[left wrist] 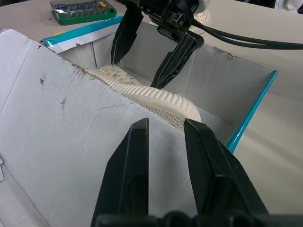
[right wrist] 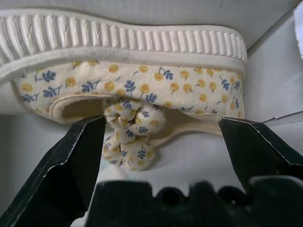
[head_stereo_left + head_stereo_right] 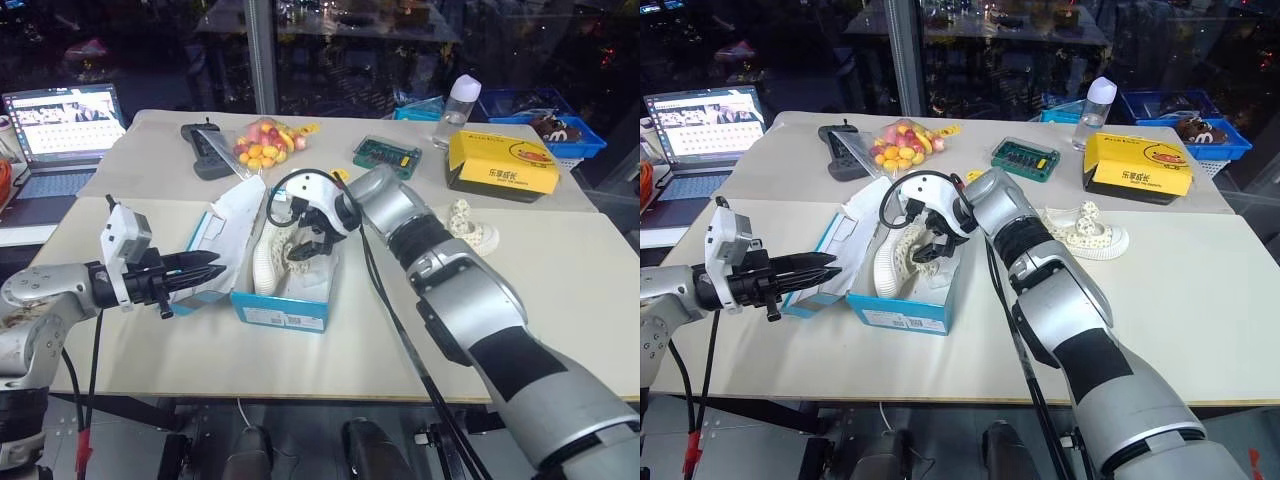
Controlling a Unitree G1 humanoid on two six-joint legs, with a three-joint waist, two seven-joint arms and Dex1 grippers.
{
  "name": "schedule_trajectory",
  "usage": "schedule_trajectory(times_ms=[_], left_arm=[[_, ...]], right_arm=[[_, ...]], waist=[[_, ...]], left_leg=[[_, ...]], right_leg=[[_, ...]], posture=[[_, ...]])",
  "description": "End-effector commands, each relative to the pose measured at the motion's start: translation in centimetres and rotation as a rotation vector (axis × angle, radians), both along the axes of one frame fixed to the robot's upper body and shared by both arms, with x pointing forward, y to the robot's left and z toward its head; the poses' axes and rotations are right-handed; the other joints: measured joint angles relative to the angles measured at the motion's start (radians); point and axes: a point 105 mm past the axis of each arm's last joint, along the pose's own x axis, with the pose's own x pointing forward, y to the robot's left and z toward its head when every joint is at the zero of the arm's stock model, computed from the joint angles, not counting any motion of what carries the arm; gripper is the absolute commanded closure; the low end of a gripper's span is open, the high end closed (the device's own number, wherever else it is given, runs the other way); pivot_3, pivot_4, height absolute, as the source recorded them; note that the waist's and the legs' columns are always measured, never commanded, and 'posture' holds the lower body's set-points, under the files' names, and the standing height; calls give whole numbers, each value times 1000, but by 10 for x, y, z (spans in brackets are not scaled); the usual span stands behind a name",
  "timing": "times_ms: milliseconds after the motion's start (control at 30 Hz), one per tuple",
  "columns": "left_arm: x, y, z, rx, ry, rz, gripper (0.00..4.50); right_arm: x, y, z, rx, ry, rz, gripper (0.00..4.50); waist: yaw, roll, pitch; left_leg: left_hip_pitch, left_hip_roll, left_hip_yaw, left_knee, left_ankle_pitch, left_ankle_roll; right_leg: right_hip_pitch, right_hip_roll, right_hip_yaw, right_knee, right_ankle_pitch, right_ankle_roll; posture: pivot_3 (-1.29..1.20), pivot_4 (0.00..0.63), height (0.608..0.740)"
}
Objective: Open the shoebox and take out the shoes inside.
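1. I have the shoebox (image 3: 285, 300) open near the table's (image 3: 300, 370) front edge, lid folded back.
2. One shoe (image 3: 1090, 228) already lies out on the table toward its right side; the other shoe (image 3: 268, 262) sits on its side in the box, not yet lifted.
3. My right gripper (image 3: 308, 243) reaches down into the box, jaws wide, astride that shoe, gripping nothing.
4. My left gripper (image 3: 200, 272) is slightly open, empty, resting against the lid (image 3: 235, 215).

Head views overlook shoebox (image 3: 285, 300) — wrists close, perhaps inside.
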Motion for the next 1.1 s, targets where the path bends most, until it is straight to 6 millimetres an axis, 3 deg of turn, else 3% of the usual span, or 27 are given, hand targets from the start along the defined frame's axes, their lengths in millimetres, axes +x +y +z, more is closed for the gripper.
schedule_trajectory(times_ms=[33, 533, 567, 600, 933, 1100], left_arm=[[-1, -3, 10, 10, -51, -11, 3291], [2, -3, 11, 12, -57, -6, 3291], [2, -3, 11, 13, -57, -6, 3291], [2, -3, 11, 13, -57, -6, 3291], [5, -4, 11, 12, -58, -3, 3291], [6, -5, 10, 15, -59, -3, 3291]], right_arm=[[-3, 4, -10, -24, -8, 28, 29], [-3, 0, -19, -52, -21, 20, 29], [-3, 0, -18, -54, -29, 20, 530], [-2, 0, -18, -53, -34, 19, 646], [0, 1, -8, -33, -61, 13, 3969], [-2, 4, 19, 18, -95, 36, 3969]], waist=[[0, 0, 0], [2, 0, 0], [2, 0, 0], [2, 0, 0], [2, 0, 0], [2, 0, 0]], left_leg=[[0, 0, 0, 0, 0, 0], [-4, 0, 0, 1, 1, -1], [-4, 0, 0, 1, 1, -1], [-4, 0, 0, 1, 1, -1], [-4, 0, 0, 1, 1, -1], [-4, 0, 0, 1, 1, -1]], right_leg=[[0, 0, 0, 0, 0, 0], [-3, 0, 0, 1, 1, 1], [-3, 0, 0, 1, 1, 1], [-3, 0, 0, 1, 1, 1], [-3, 0, 0, 1, 1, 1], [-3, 0, 0, 1, 1, 1]], posture=[[0, 150, 673], [0, 150, 673], [0, 150, 673], [0, 150, 673], [0, 150, 673], [0, 150, 673]])
